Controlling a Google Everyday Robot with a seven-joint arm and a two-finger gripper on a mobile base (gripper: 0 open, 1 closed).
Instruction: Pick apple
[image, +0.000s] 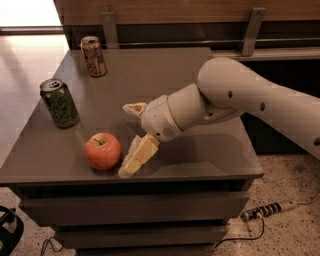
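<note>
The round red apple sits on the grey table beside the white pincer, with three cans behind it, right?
Not three: the camera view shows two, a green can and a tan can. The round red apple sits on the grey table beside the open white pincer.

Green can (60, 102) near grey table's (210, 155) left edge, tan can (94, 56) farther back, power strip (270, 209) below.
</note>
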